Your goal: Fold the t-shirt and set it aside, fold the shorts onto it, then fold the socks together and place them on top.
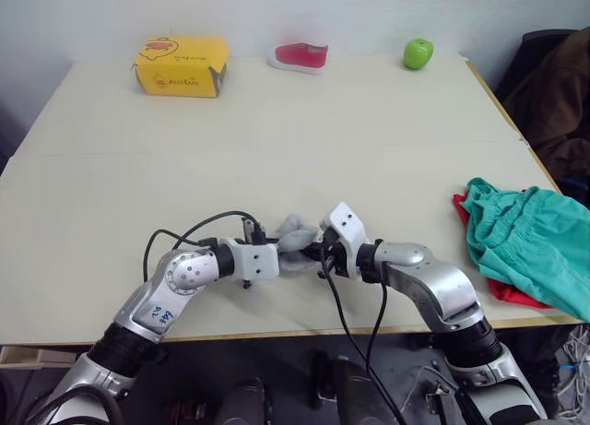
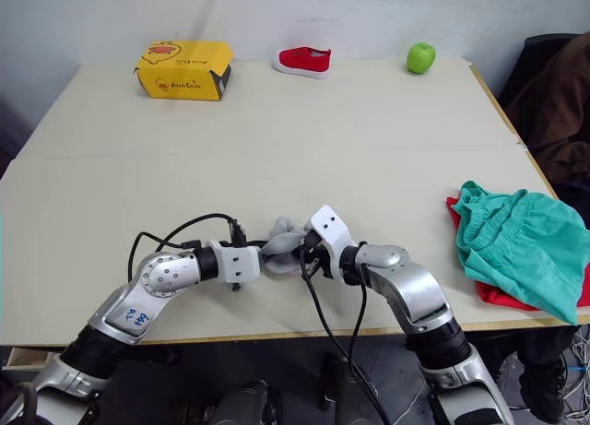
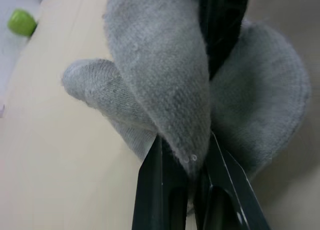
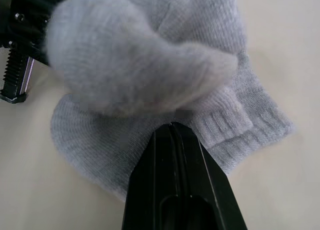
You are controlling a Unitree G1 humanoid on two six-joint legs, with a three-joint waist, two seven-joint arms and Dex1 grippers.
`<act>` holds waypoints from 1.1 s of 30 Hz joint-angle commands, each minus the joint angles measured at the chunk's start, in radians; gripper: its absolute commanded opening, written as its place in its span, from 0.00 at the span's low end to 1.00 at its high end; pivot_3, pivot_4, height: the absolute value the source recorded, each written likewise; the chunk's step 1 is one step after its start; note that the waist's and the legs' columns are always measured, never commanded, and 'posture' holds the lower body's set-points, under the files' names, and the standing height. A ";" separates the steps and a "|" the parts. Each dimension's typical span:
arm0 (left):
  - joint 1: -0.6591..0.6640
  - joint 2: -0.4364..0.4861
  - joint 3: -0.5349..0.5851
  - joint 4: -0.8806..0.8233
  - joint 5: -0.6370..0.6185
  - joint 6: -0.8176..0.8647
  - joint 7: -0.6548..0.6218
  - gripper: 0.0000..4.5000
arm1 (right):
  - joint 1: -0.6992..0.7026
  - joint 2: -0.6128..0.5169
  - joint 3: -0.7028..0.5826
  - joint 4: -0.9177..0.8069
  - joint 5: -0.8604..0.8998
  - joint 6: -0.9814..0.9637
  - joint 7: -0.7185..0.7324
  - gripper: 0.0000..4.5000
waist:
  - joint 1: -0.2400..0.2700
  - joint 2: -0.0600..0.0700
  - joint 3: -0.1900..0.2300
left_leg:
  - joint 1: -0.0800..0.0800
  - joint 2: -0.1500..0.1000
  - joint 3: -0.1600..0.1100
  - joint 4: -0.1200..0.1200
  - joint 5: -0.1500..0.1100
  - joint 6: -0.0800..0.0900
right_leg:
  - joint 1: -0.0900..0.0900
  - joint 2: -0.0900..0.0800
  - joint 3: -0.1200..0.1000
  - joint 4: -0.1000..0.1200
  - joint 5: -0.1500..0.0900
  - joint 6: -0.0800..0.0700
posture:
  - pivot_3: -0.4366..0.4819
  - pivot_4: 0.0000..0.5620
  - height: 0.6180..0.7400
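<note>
The table [image 1: 277,139] lies open mid-way (box [image 1: 182,66], shoe [image 1: 300,55], apple [image 1: 418,53] line the far edge).

Yellow box [image 1: 182,66], small red shoe [image 1: 300,55], green apple [image 1: 418,53], along beige table's [image 1: 277,139] far edge

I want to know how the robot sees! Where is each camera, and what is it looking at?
Left eye and right eye views: on the head, looking down at the table, both arms, the left gripper, the right gripper and the socks.
Left wrist view: on the left wrist, looking along its fingers pinching a sock.
Right wrist view: on the right wrist, its fingers on the socks.
All share the socks.
</note>
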 commanded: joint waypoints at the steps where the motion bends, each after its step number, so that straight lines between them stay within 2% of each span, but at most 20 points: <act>1: -0.003 0.005 -0.050 0.078 0.085 -0.070 -0.014 0.01 | 0.008 -0.054 -0.090 -0.103 0.052 0.111 -0.011 0.00 | 0.005 0.002 -0.001 | 0.000 0.000 0.000 0.000 0.000 0.000 | 0.000 0.000 0.000 0.000 0.000 0.000 | 0.48 0.27 1.00; 5: -0.014 0.000 -0.048 0.116 0.104 -0.109 -0.011 0.01 | -0.074 -0.102 -0.149 -0.163 0.080 0.170 -0.025 0.00 | 0.008 0.004 -0.002 | -0.001 0.000 0.000 0.000 0.000 0.002 | 0.000 -0.001 0.000 -0.001 0.001 0.001 | 0.48 0.27 1.00; 8: -0.009 -0.004 -0.042 0.128 0.107 -0.120 -0.016 0.01 | -0.166 -0.069 -0.158 -0.127 0.077 0.174 -0.057 0.00 | 0.004 0.012 -0.007 | 0.001 0.000 0.001 0.000 0.000 0.002 | 0.001 -0.001 0.000 -0.001 0.001 0.001 | 0.48 0.27 1.00; 11: -0.004 -0.008 -0.040 0.130 0.110 -0.123 -0.020 0.01 | -0.214 0.001 -0.136 -0.082 0.078 0.165 -0.082 0.00 | 0.001 0.014 -0.008 | 0.002 0.000 0.001 -0.001 0.000 0.002 | 0.001 -0.001 0.000 0.000 0.001 0.001 | 0.48 0.27 1.00; 15: 0.002 -0.014 -0.034 0.125 0.111 -0.116 -0.024 0.01 | -0.201 0.059 -0.074 -0.079 0.074 0.168 -0.098 0.00 | 0.002 0.014 -0.008 | 0.001 -0.001 0.001 -0.001 0.001 0.002 | 0.000 -0.001 0.000 0.004 0.001 0.001 | 0.48 0.27 1.00; 19: 0.012 -0.016 -0.024 0.116 0.094 -0.094 -0.038 0.01 | -0.120 0.031 -0.004 -0.105 0.067 0.169 -0.086 0.00 | 0.002 0.014 -0.008 | 0.001 -0.001 0.000 -0.001 0.001 0.002 | 0.001 -0.001 0.000 0.003 0.001 0.001 | 0.48 0.27 1.00; 22: 0.033 -0.024 0.001 0.087 0.039 -0.053 -0.069 0.17 | -0.071 -0.006 0.029 -0.106 0.058 0.141 -0.070 0.00 | -0.001 0.014 -0.008 | 0.001 -0.001 0.001 -0.002 0.001 0.003 | 0.001 -0.001 0.000 0.003 0.001 0.001 | 0.48 0.27 1.00; 26: 0.070 -0.046 0.084 -0.012 -0.133 0.104 -0.140 0.44 | -0.036 -0.035 0.060 -0.080 0.044 0.090 -0.054 0.00 | -0.004 0.014 -0.009 | 0.002 0.000 0.000 -0.002 0.001 0.002 | 0.001 0.000 0.000 0.000 0.000 0.001 | 0.48 0.27 1.00; 29: 0.108 -0.036 0.175 -0.121 -0.372 0.302 -0.253 0.63 | -0.021 -0.043 0.080 -0.055 0.027 0.047 -0.046 0.00 | -0.005 0.014 -0.009 | 0.001 0.000 0.000 -0.003 0.001 0.002 | 0.000 0.000 0.000 0.001 0.000 0.001 | 0.48 0.27 1.00; 33: 0.082 0.007 0.322 -0.196 -0.693 0.627 -0.368 0.63 | -0.012 -0.047 0.098 -0.028 0.005 0.002 -0.043 0.00 | -0.004 0.013 -0.008 | 0.000 0.000 0.000 -0.003 0.001 0.002 | 0.000 0.000 -0.001 -0.001 0.000 0.001 | 0.48 0.27 1.00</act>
